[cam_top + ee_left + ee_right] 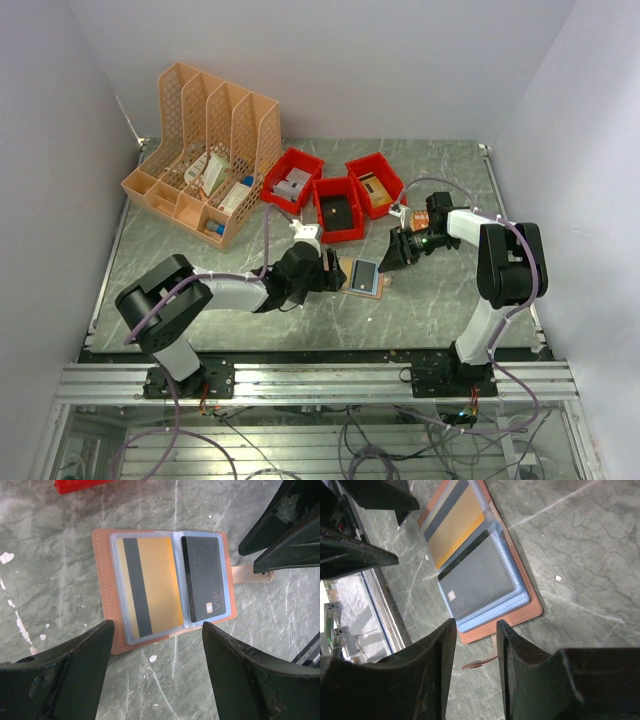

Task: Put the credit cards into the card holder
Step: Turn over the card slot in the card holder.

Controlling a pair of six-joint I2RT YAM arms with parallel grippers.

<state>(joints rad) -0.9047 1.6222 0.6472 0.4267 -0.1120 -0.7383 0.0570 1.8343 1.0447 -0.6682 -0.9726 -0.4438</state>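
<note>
Tabletop (430, 310), grey-green and marbled, carries everything. At its far left stands an orange lattice file rack (205, 150) with small items in its slots, and beside that, three red bins (337, 208) sit in a row. The left hand (335, 272) hangs just left of the card holder (363, 277), fingers spread wide with nothing between them. The right hand (395, 256) hovers just right of it, fingers partly apart and gripping nothing. The salmon-pink card holder lies open and flat near the middle of the tabletop, between the two hands, clear sleeves facing up. A gold card (150, 585) with a dark stripe fills one sleeve and a black card (204, 577) marked VIP the other. The holder's small strap tab (247, 572) sticks out on the black card's side.
</note>
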